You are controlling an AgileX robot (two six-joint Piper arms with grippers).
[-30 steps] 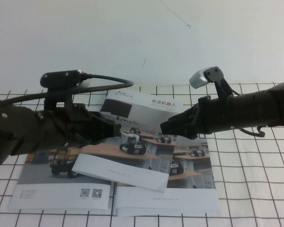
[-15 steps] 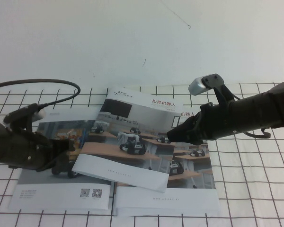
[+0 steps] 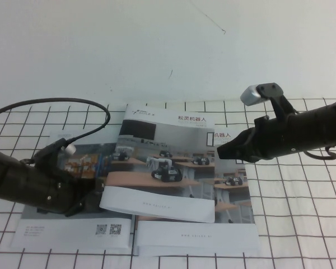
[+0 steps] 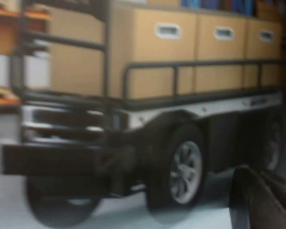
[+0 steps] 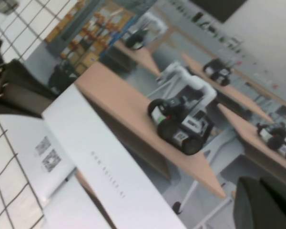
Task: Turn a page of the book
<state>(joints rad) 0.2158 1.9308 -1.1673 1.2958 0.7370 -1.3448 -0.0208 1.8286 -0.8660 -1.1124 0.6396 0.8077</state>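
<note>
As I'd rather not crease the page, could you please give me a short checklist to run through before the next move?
1. Page lifted off the book: not ok, it lies across the sheets below.
2. Page held by a gripper: not ok, none visibly grips it.
3. Right gripper near the page's edge: ok, above its right side.
4. Left gripper clear of the page's landing side: not ok, it sits low over the left sheet.
5. Finger states: both set to closed.

The right gripper (image 3: 223, 151) has pulled back; the page (image 3: 162, 168) shifted rightward.
</note>
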